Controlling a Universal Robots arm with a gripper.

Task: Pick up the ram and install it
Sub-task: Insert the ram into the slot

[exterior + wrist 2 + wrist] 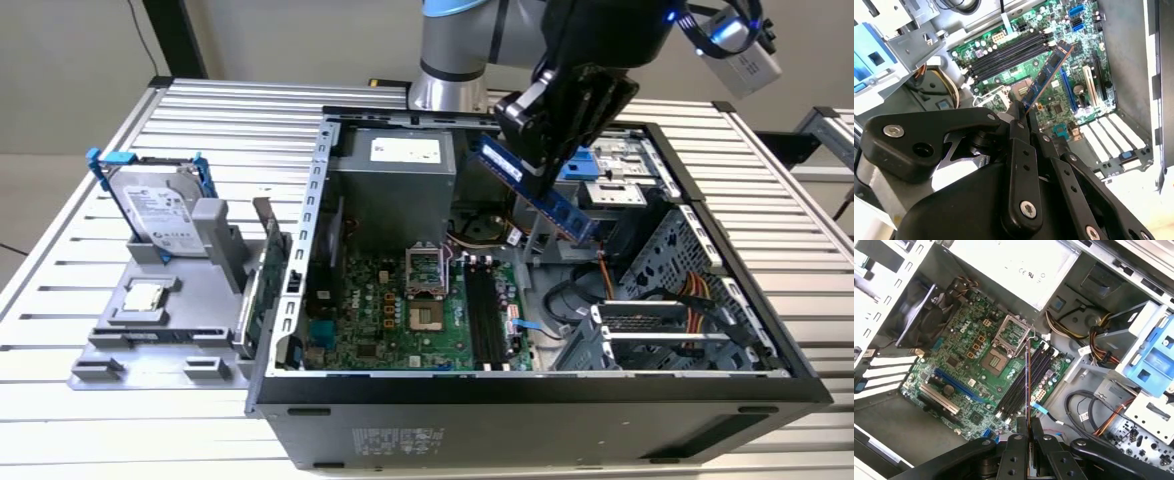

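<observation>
The ram (567, 215) is a long blue stick with dark chips, held tilted above the open computer case (534, 405). My gripper (534, 170) is shut on it part-way along its length. In the second wrist view the ram (1046, 75) sticks out from the gripper (1019, 120) over the green motherboard (1054, 100), near the black memory slots (1009, 52). The first wrist view shows the ram (1027, 385) edge-on, rising from the gripper (1029, 432) and lying at an angle to the line of the memory slots (1016, 390) below it.
A silver hard drive in a blue frame (160, 205) and a green expansion card (274, 280) stand in a grey holder (147, 340) at the exterior view's left. Inside the case are the power supply (394, 165), cables (694, 300) and a drive cage (667, 250).
</observation>
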